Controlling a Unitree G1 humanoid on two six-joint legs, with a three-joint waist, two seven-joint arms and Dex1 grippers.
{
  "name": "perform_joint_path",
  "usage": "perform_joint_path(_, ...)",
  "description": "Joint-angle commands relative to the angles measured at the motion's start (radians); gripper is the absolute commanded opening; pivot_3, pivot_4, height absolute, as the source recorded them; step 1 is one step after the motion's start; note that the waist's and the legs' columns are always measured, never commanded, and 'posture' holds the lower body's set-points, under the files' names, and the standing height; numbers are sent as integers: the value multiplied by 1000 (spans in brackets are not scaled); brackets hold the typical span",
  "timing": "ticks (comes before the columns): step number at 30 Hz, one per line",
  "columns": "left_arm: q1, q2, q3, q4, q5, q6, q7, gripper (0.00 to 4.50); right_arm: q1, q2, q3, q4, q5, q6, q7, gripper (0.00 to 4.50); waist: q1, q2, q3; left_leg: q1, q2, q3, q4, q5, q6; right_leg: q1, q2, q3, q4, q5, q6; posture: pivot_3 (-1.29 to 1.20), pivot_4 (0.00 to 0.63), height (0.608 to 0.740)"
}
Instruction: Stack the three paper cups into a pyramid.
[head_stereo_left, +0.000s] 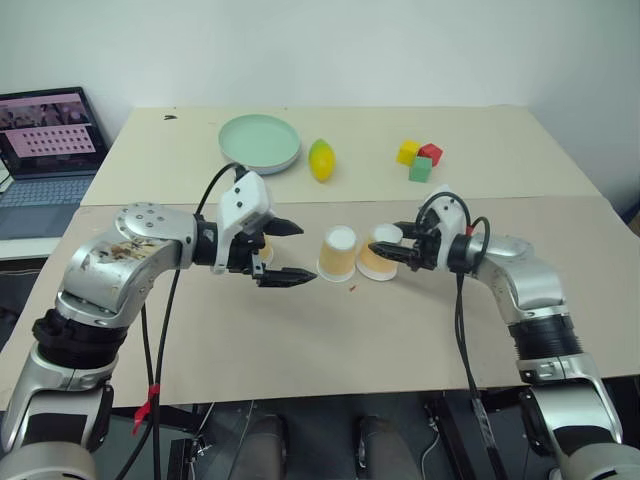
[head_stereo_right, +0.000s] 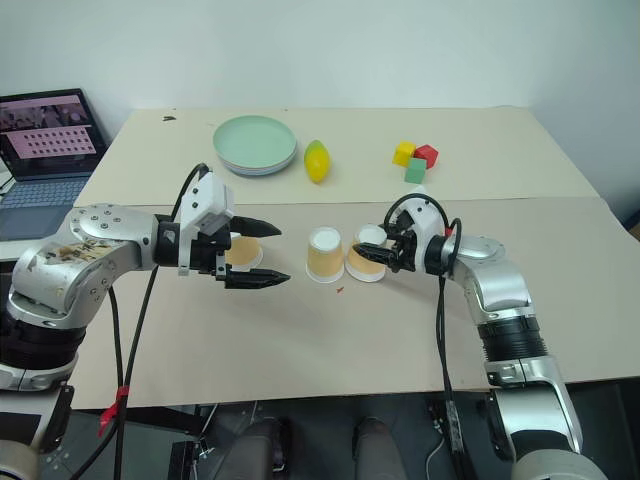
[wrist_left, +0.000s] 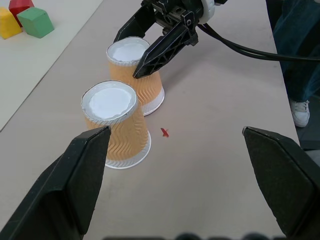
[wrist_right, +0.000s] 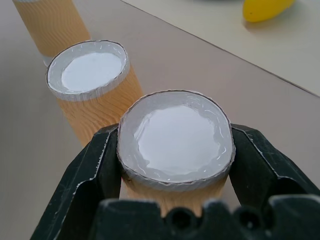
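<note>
Three paper cups stand upside down, white bases up. My right gripper (head_stereo_left: 390, 250) is opening around the right cup (wrist_right: 175, 137), its fingers (wrist_right: 95, 165) still on both sides just below the base. That cup sits right beside the middle cup (head_stereo_left: 337, 252), touching or nearly touching it, its rim at or just above the table. The third cup (head_stereo_right: 243, 250) stands further left, partly hidden behind my left gripper (head_stereo_left: 305, 253). The left gripper hangs open above the table, pointing at the middle cup (wrist_left: 116, 125), with nothing between its fingers (wrist_left: 75, 175).
On the far table part lie a green plate (head_stereo_left: 260, 142), a yellow-green lemon (head_stereo_left: 321, 160) and a cluster of coloured cubes (head_stereo_left: 418, 158). A laptop (head_stereo_left: 45, 150) stands off the table's left. A small red mark (wrist_left: 164, 132) is on the table by the cups.
</note>
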Motion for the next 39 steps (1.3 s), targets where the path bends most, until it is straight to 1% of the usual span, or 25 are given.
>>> perform_joint_path(1, -7, 11, 30, -24, -5, -4, 4, 4500, -16, 1, -27, -23, 8, -12, -6, 3903, 0, 0, 0, 0, 0, 0, 0, 0, 0, 0, 0, 0, 0, 0, 0, 0, 150, 739)
perform_joint_path(2, -7, 11, 30, -23, -6, -4, 4, 4500, -13, 3, -30, -26, 7, -13, -13, 4278, 0, 0, 0, 0, 0, 0, 0, 0, 0, 0, 0, 0, 0, 0, 0, 0, 150, 739)
perform_joint_path(3, -7, 9, 29, -23, -8, -3, 3, 4500, -11, 5, -36, -33, 15, -4, -16, 4458, 0, 0, 0, 0, 0, 0, 0, 0, 0, 0, 0, 0, 0, 0, 0, 0, 150, 739)
perform_joint_path(6, -8, 7, 25, -24, -7, -5, 3, 4500, -3, -8, -51, -67, 49, 39, 4, 4458, 0, 0, 0, 0, 0, 0, 0, 0, 0, 0, 0, 0, 0, 0, 0, 0, 150, 739)
perform_joint_path(10, -13, 3, 21, -19, -5, -7, 3, 4500, 12, -57, -93, -144, 134, 128, 66, 4458, 1, 0, 0, 0, 0, 0, 0, 0, 0, 0, 0, 0, 0, 0, -1, 0, 150, 739)
perform_joint_path(14, -14, 1, 22, -19, -7, -4, 4, 4500, 66, -167, -182, -260, 249, 204, 156, 4458, 7, 0, 0, -1, 0, 0, 0, 0, 0, 0, 0, -1, 0, 0, 0, 0, 150, 739)
perform_joint_path(16, -14, 1, 23, -19, -8, -2, 4, 4500, 78, -203, -242, -296, 313, 242, 176, 4458, 8, 0, 0, -1, 0, 0, 0, 0, 0, 0, -1, -1, -1, 0, 0, 0, 150, 739)
perform_joint_path(18, -14, 1, 23, -17, -7, -3, 5, 4500, 81, -229, -289, -302, 346, 249, 173, 4458, 6, 0, 0, -1, 0, 0, 0, 0, 0, 0, 0, -1, -1, 0, 0, 0, 150, 739)
perform_joint_path(21, -15, -2, 25, -15, -9, -2, 7, 4500, 78, -263, -352, -283, 369, 244, 159, 4458, 0, 0, 0, 0, 1, 0, 0, 0, 0, 1, 0, -1, -1, -1, 1, 0, 150, 739)
perform_joint_path(24, -16, -3, 27, -16, -12, 1, 9, 4500, 90, -294, -374, -277, 361, 220, 160, 4458, 0, 0, 0, 0, 1, 0, 0, 0, 0, 0, 0, -1, -1, -1, 0, 0, 150, 739)
perform_joint_path(28, -14, -7, 58, -9, -23, 10, 30, 4500, 97, -335, -361, -321, 383, 221, 209, 4458, 2, 0, 0, 0, 0, 0, 0, 0, 0, 0, 0, -1, -1, -1, 0, 0, 150, 739)
perform_joint_path(31, -27, -23, 124, 21, -50, 30, 69, 4500, 32, -309, -335, -346, 418, 240, 199, 4458, -2, 0, 0, 0, 0, 0, 0, 0, 0, 0, 0, -1, -1, -1, 0, 0, 150, 739)
perform_joint_path(33, -44, -21, 190, 55, -69, 41, 99, 4500, -19, -281, -307, -362, 446, 249, 202, 4458, -7, 0, 1, 0, 1, 0, 0, 0, 0, 0, 0, 0, 0, -1, 0, 0, 150, 739)
perform_joint_path(36, -56, 15, 276, 113, -59, 30, 138, 4500, -100, -221, -253, -353, 465, 254, 194, 4458, -9, -1, 1, 1, 2, -1, 0, 0, 0, 0, 2, 0, 1, -1, 0, 0, 150, 739)
perform_joint_path(39, -39, 47, 327, 132, -50, 24, 164, 4500, -161, -168, -209, -316, 450, 241, 186, 4458, -7, -1, 1, 1, 2, -1, -1, 0, 0, 0, 1, -1, 1, -2, 0, 0, 150, 739)
